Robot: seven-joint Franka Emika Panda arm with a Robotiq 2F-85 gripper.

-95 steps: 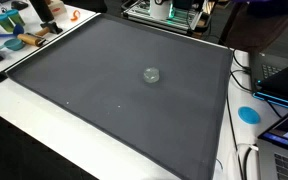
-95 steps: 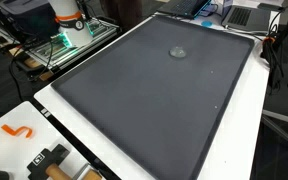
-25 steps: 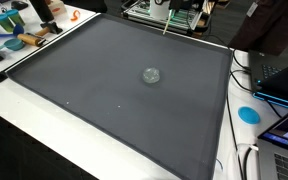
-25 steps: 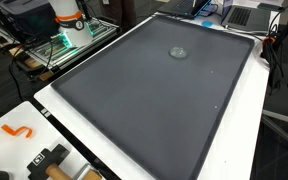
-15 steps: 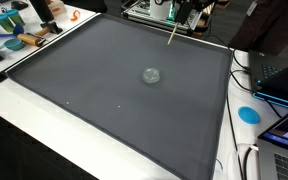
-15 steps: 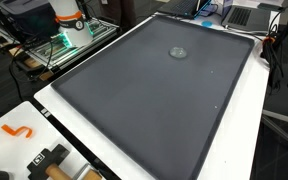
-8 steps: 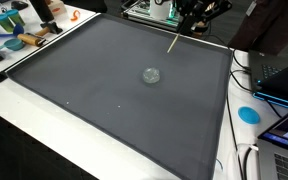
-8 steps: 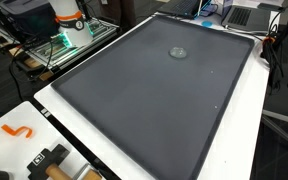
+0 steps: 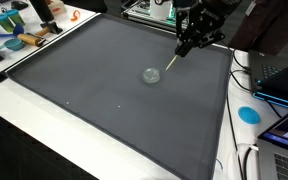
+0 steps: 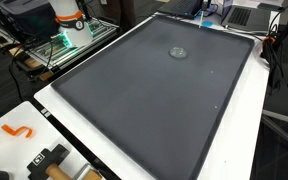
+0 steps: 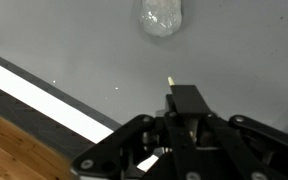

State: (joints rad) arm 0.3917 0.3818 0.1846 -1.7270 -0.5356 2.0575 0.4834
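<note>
A small clear gel lump (image 9: 151, 75) sits near the middle of the dark grey mat (image 9: 84, 100); it also shows in an exterior view as the lump (image 10: 178, 52) and at the top of the wrist view as the lump (image 11: 162, 16). My gripper (image 9: 188, 44) hangs over the mat's far side, shut on a thin pale stick (image 9: 174, 63) that slants down toward the lump and ends well above it. In the wrist view the gripper (image 11: 187, 102) is closed, with only the stick tip (image 11: 170, 80) poking out past the fingers.
The mat (image 10: 154, 110) lies on a white table (image 9: 24, 120). A laptop (image 9: 282, 78), a blue disc (image 9: 248, 114) and cables lie to one side, and tools and clutter (image 9: 24, 30) at a far corner. An orange hook (image 10: 17, 130) and a black tool (image 10: 48, 158) lie near the edge.
The arm has come into view from the far edge, and has carried the stick down and over the mat, its tip still well above the lump. The lump has not moved.
</note>
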